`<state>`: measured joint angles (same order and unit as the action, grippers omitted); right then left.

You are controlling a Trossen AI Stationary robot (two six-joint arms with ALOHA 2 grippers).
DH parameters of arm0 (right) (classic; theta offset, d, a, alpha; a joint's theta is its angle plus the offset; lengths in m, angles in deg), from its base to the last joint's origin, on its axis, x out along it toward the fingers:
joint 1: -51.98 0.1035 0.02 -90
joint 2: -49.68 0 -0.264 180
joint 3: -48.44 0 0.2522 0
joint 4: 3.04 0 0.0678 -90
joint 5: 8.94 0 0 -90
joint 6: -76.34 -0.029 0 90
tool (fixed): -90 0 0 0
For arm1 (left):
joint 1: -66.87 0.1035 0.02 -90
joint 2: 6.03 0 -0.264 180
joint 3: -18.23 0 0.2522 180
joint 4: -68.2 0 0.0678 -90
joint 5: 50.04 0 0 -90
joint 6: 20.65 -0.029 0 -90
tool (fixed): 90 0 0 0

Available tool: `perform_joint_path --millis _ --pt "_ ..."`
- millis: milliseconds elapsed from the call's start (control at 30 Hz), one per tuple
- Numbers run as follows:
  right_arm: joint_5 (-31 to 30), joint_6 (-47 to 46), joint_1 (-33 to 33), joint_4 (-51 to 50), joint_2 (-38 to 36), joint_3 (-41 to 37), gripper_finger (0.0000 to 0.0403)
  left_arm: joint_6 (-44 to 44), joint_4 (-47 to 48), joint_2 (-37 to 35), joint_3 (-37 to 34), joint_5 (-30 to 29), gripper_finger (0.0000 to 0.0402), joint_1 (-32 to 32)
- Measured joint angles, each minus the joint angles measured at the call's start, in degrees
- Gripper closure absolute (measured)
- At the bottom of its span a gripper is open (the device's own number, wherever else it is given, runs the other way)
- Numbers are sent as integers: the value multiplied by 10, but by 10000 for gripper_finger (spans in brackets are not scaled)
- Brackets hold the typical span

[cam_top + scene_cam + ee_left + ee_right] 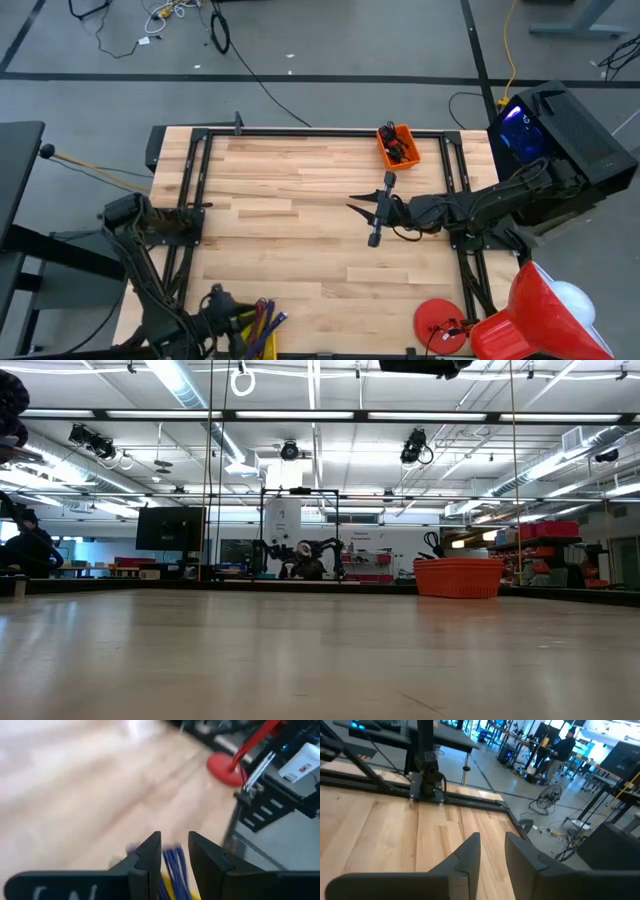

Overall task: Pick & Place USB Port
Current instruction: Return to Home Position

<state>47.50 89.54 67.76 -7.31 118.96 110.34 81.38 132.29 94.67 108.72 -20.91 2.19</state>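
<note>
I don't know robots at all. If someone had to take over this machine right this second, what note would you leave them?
Left tool: open, empty, just over the yellow bin.
Right tool: open, empty, over the middle of the table, pointing toward the left arm's side.
Cables: a coloured bundle lies in the yellow bin, with blue ones showing under the left tool.
Orange bin: at the opposite table edge, with dark items inside.
Done: no cable lies loose on the table.
Left: probably only bringing both arms back to their rest pose.
</note>
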Motion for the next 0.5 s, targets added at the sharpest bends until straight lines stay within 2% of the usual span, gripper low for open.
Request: perform_joint_path --millis 100,167,233,400,467,500 --pt "0 14 -12 16 0 0 312 -64 51 -20 0 -52 298 0" --pt "0 17 -23 21 0 0 312 -96 104 -32 0 -63 298 2" --pt "16 5 -37 16 -6 0 312 -92 176 -41 0 -66 298 4" --pt "104 -28 -74 -24 -39 0 312 -15 370 -64 0 -81 298 18" --pt "111 -35 -86 -42 -58 0 312 -15 395 -75 -1 -89 298 25" --pt "111 -37 -90 -52 -67 0 312 -46 390 -85 -9 -101 298 29"
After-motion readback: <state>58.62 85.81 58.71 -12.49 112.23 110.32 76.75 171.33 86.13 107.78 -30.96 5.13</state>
